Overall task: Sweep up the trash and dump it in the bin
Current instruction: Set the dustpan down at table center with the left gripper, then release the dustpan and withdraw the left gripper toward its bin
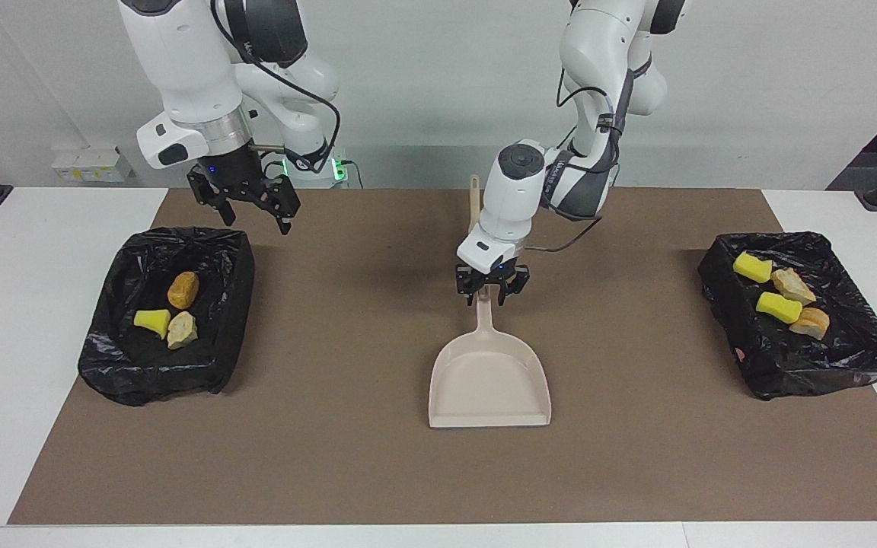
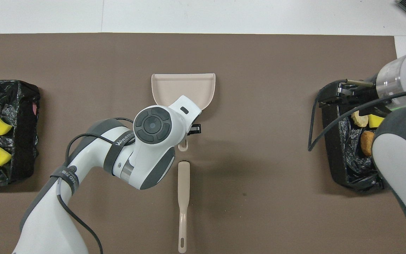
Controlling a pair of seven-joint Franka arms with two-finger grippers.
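All the trash lies in two black-lined bins. The bin (image 1: 107,369) at the right arm's end holds a brown lump (image 1: 183,289), a yellow sponge piece (image 1: 152,320) and a beige lump (image 1: 182,329). The bin (image 1: 865,365) at the left arm's end holds two yellow pieces (image 1: 753,267) and two bread-like lumps (image 1: 810,323). The beige dustpan (image 1: 489,380) lies flat mid-mat. My left gripper (image 1: 490,293) is opening at its handle; its wrist (image 2: 153,124) covers the handle from above. My right gripper (image 1: 252,209) is open and empty, raised over the mat beside the bin's nearer edge.
The beige brush (image 2: 183,197) lies on the brown mat (image 1: 317,457), nearer to the robots than the dustpan, in line with its handle. White table shows around the mat. A power strip (image 1: 92,164) sits at the back wall.
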